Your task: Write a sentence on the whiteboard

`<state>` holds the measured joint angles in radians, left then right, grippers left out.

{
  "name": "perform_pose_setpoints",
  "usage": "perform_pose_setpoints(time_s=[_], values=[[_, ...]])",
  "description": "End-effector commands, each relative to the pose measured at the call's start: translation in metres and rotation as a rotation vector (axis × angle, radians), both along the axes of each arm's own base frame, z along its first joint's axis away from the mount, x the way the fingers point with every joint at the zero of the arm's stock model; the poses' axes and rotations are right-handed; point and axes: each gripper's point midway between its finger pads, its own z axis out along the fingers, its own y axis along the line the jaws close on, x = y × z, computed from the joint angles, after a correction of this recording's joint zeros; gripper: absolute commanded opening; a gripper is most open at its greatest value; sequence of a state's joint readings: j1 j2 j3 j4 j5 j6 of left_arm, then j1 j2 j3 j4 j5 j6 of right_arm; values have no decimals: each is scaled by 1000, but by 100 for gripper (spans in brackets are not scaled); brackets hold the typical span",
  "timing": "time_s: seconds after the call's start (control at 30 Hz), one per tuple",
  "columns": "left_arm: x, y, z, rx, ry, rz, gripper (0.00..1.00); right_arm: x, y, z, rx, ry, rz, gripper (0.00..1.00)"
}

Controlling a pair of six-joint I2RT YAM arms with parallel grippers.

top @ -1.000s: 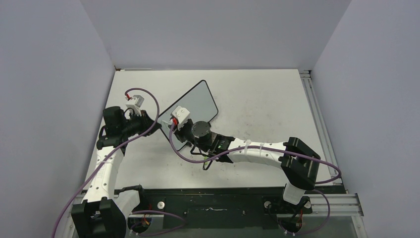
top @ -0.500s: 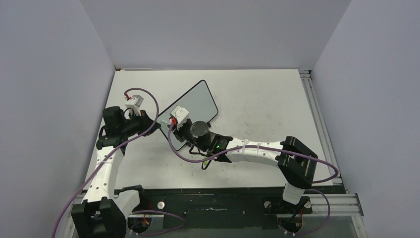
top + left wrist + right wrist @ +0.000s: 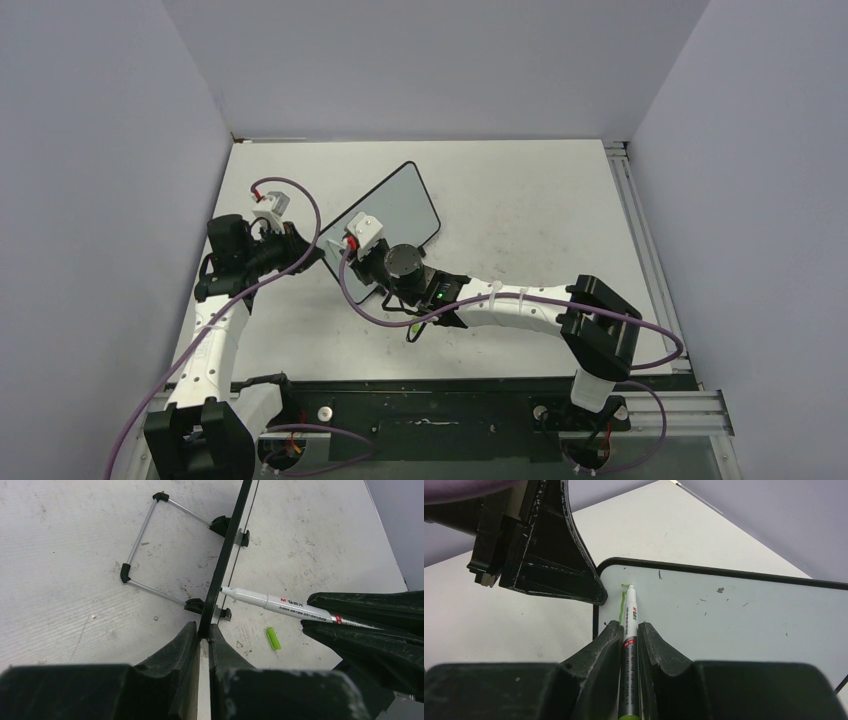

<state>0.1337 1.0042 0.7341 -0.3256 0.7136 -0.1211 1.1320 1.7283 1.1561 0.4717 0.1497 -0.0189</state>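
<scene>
1. In the top view the whiteboard stood propped on its wire stand toward eleven o'clock of the middle of the table. My left hand was pinched shut on the thin black frame at the board's eight o'clock corner, steadying it.
2. My right hand was clamped narrow on the marker. Its tip rested on the board close to that same corner, beside two green strokes, one short and one longer. I judged the sentence barely begun.
3. My first worry was pressing too hard. The board leaned on a light stand, so a firm push could have tipped it back or slid its feet, and the left hand's grip on so thin an edge could have slipped.
4. The second was a collision. In the right wrist view the left hand's fingers sat just beside the tip, toward ten o'clock. Any stroke in that direction would have knocked one hand into the other.
5. The third was the pen itself. It was held only by its slim barrel, so it could have twisted or slid in the grip under drag, leaving broken or wandering letters.
6. Lastly, smearing. The right wrist hung over the board's near end, and it could have wiped wet ink as the lettering ran on.
7. The loose green cap lay on the table at six o'clock of the marker in the left wrist view, where a cable might have swept it off.
</scene>
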Motion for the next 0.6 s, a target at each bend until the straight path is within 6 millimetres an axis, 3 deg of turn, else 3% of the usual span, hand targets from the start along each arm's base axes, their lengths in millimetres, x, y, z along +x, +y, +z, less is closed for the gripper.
perform_pose_setpoints(time_s=[0.0, 0.57], values=[[6, -2, 32, -2, -98, -17, 0, 14, -6, 20, 50, -41, -55, 5], [6, -1, 32, -1, -99, -16, 0, 16, -16, 7, 24, -27, -85, 5]])
